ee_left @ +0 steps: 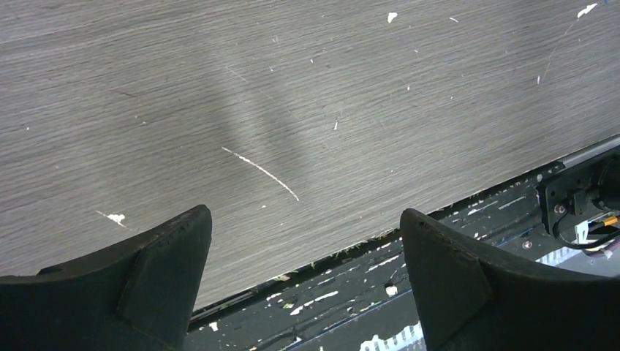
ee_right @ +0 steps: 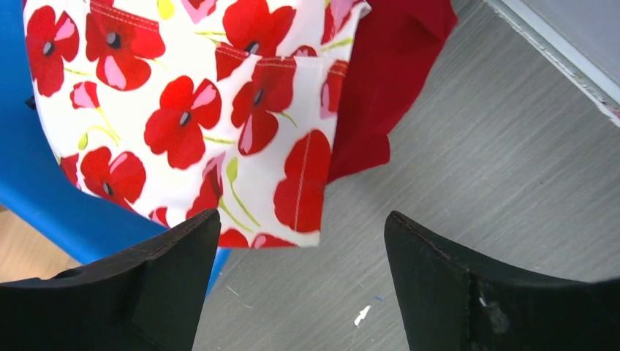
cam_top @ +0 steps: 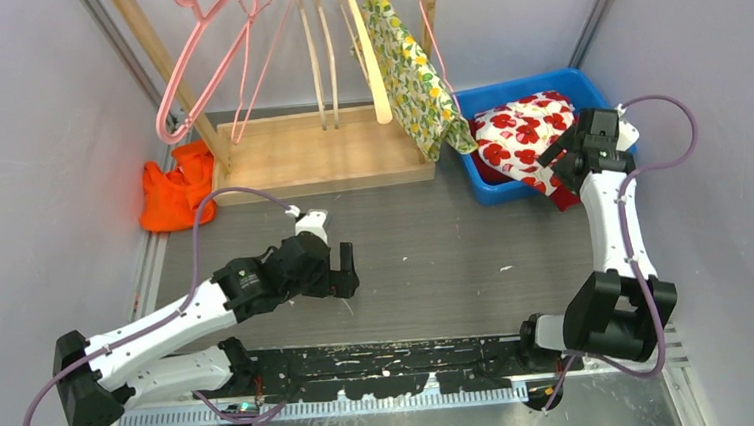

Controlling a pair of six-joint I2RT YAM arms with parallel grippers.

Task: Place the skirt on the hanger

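The skirt (cam_top: pixel 523 133), white with red poppies, lies bunched in a blue bin (cam_top: pixel 505 94) at the back right, and its hem hangs over the bin's near edge. My right gripper (cam_top: pixel 558 156) hovers at that corner. In the right wrist view the gripper (ee_right: pixel 301 217) is open, the skirt (ee_right: pixel 190 110) just ahead of its fingertips and nothing between them. Pink wire hangers (cam_top: pixel 204 60) hang from a wooden rack (cam_top: pixel 319 157) at the back. My left gripper (cam_top: pixel 345 270) hovers well above the table near its front, open (ee_left: pixel 305 213) and empty.
A lemon-print garment (cam_top: pixel 413 70) hangs on the rack's right side. An orange cloth (cam_top: pixel 176 192) lies left of the rack base. A dark red cloth (ee_right: pixel 387 73) sits under the skirt. Grey walls close in both sides. A black rail (cam_top: pixel 383 358) runs along the near edge.
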